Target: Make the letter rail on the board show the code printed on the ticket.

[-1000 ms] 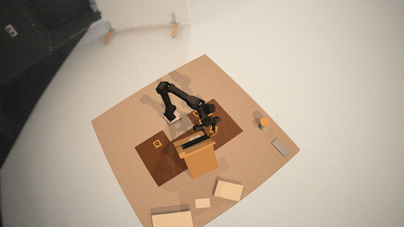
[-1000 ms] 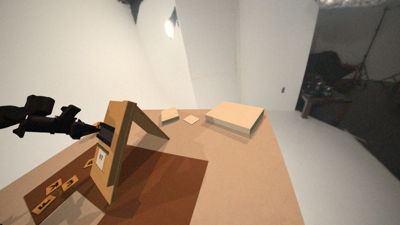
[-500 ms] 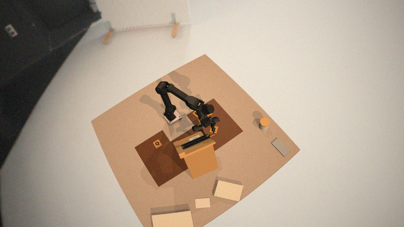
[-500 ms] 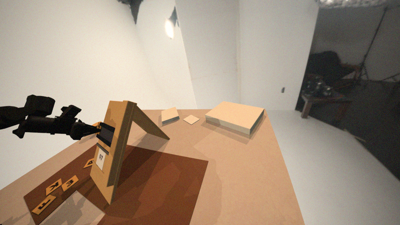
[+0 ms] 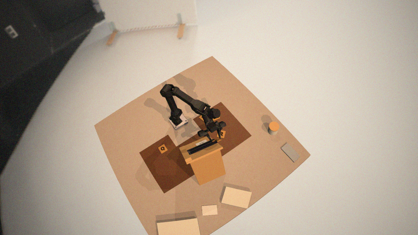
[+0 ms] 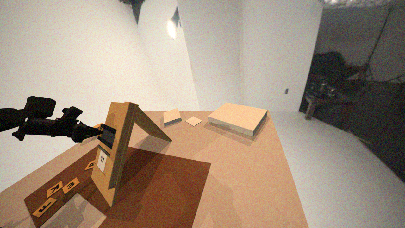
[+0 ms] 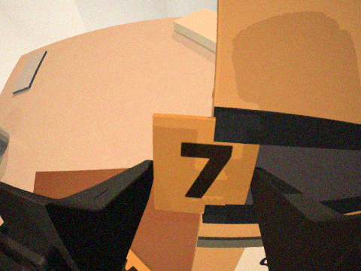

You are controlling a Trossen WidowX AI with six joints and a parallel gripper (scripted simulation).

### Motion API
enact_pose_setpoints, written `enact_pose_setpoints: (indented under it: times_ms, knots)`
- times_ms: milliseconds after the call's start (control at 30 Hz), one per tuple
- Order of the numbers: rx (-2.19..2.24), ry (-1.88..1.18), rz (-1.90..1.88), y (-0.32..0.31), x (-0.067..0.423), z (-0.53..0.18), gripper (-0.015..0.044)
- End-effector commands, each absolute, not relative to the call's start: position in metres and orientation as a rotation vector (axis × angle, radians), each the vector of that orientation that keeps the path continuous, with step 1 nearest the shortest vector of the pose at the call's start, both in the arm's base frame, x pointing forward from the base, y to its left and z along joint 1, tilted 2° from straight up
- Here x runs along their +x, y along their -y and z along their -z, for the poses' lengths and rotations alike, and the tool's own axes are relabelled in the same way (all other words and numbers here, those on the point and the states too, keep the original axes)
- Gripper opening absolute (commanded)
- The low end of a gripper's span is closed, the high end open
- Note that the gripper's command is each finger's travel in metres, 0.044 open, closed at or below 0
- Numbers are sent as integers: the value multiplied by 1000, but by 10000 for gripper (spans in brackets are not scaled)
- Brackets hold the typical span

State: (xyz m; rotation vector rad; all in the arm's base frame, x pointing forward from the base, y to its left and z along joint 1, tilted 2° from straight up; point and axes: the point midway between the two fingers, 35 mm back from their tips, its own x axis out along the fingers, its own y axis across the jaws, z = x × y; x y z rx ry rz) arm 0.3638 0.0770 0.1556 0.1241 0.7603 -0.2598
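My gripper (image 5: 215, 139) (image 6: 101, 130) (image 7: 204, 172) is shut on the 7 tile (image 7: 173, 181), one finger at each side edge. The 7 is upright in the wrist view; the tile's right part sits between the lips of the dark rail (image 5: 201, 147) (image 6: 108, 135) (image 7: 289, 128) at its open end, and its left part sticks out. No tile shows in the visible part of the rail. The ticket (image 5: 201, 142) (image 6: 102, 160) on the tilted board (image 5: 189, 156) (image 6: 119, 113) (image 7: 293, 56) reads Q7. The Q tile (image 5: 162, 148) lies on the brown mat (image 5: 163, 181) (image 6: 195, 181).
Other tiles lying on the mat are R (image 5: 222, 133) (image 6: 90, 165), K (image 6: 54, 189), F (image 6: 44, 207) and one reading 3 or M (image 6: 71, 185). An orange-topped can (image 5: 273, 126) and a grey slab (image 5: 290, 152) (image 7: 30, 71) stand near one counter edge. Pale blocks (image 5: 236, 197) (image 6: 237, 117) lie behind the board.
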Motion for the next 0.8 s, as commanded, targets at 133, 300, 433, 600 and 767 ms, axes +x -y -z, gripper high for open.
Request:
enact_pose_setpoints:
  times_ms: [133, 300, 433, 600, 767]
  knots:
    - [119, -763, 256, -73, 362, -154, 0]
    - [119, -763, 256, -70, 361, -154, 0]
    - [119, -763, 256, -68, 360, -154, 0]
    - [119, -763, 256, -66, 360, -154, 0]
    - [119, -763, 256, -64, 359, -154, 0]
